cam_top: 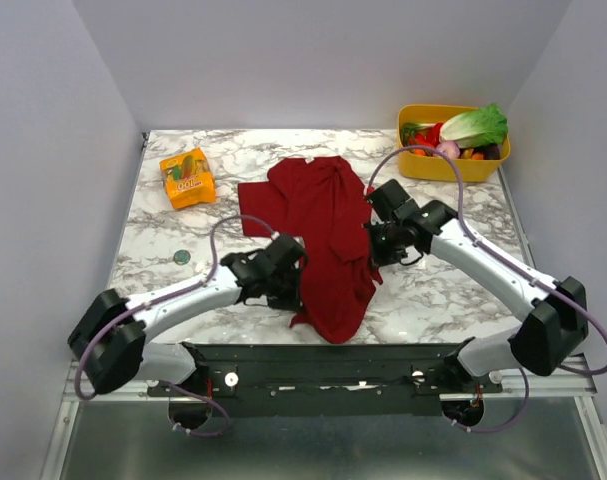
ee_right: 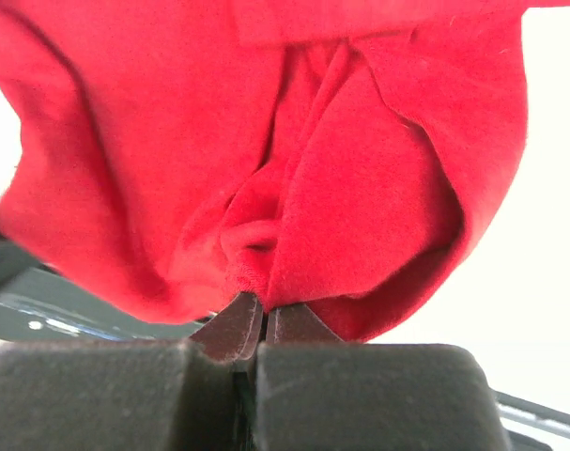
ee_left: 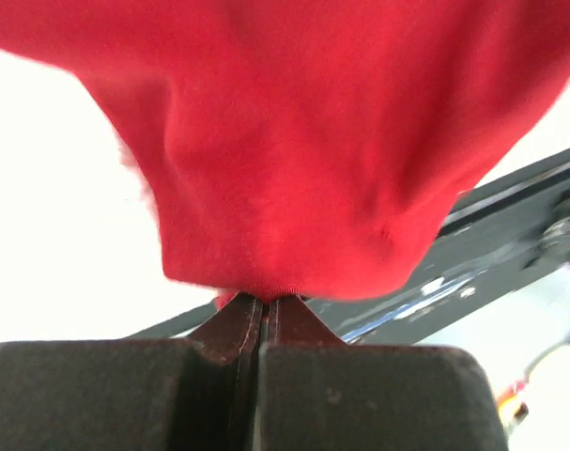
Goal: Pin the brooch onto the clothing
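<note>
The dark red T-shirt point(cam_top: 323, 240) lies bunched lengthwise in the middle of the marble table, its near end hanging toward the front rail. My left gripper point(cam_top: 295, 272) is shut on the shirt's left edge; the wrist view shows red cloth point(ee_left: 303, 160) pinched at the fingertips point(ee_left: 233, 324). My right gripper point(cam_top: 371, 245) is shut on the shirt's right edge, with folds of cloth point(ee_right: 266, 169) bunched above the closed fingertips point(ee_right: 230, 329). The brooch point(cam_top: 183, 257), a tiny grey-green disc, lies on the table at the left, apart from the shirt and both grippers.
An orange juice carton point(cam_top: 187, 178) lies at the back left. A yellow bin point(cam_top: 415, 160) of toy vegetables stands at the back right. The black front rail point(cam_top: 323, 365) runs along the near table edge.
</note>
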{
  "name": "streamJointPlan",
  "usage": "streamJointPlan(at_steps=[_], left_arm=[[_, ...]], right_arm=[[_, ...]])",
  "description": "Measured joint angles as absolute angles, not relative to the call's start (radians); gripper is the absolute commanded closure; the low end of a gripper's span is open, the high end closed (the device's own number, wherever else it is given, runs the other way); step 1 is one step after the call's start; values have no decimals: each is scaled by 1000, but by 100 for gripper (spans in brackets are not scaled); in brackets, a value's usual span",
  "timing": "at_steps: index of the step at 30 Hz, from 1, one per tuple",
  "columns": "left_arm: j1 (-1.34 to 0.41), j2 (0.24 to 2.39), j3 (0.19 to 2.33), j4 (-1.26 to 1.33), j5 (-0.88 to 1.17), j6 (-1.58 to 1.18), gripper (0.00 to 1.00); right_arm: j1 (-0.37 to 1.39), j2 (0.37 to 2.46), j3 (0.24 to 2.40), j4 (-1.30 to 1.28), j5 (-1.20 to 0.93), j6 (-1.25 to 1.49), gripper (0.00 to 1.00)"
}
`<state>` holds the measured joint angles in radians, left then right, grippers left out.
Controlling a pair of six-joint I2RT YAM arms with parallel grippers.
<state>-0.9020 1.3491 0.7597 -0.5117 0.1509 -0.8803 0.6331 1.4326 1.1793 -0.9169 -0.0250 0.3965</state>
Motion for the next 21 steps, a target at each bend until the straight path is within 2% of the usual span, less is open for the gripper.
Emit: streamJointPlan(at_steps=[6, 9, 17, 21], left_arm=[[-694, 1162, 1039, -691, 46, -710, 100], [-622, 1151, 1298, -769, -20, -623, 100], [-616, 1232, 1967, -826, -88, -466, 100], [-616, 1234, 2130, -854, -115, -415, 100]], right_arm=[[628, 1310, 1338, -925, 57, 337, 100], [627, 1235, 1443, -907, 103, 292, 100], [627, 990, 1665, -758, 93, 164, 99], [627, 901, 1725, -725, -36, 101, 99]])
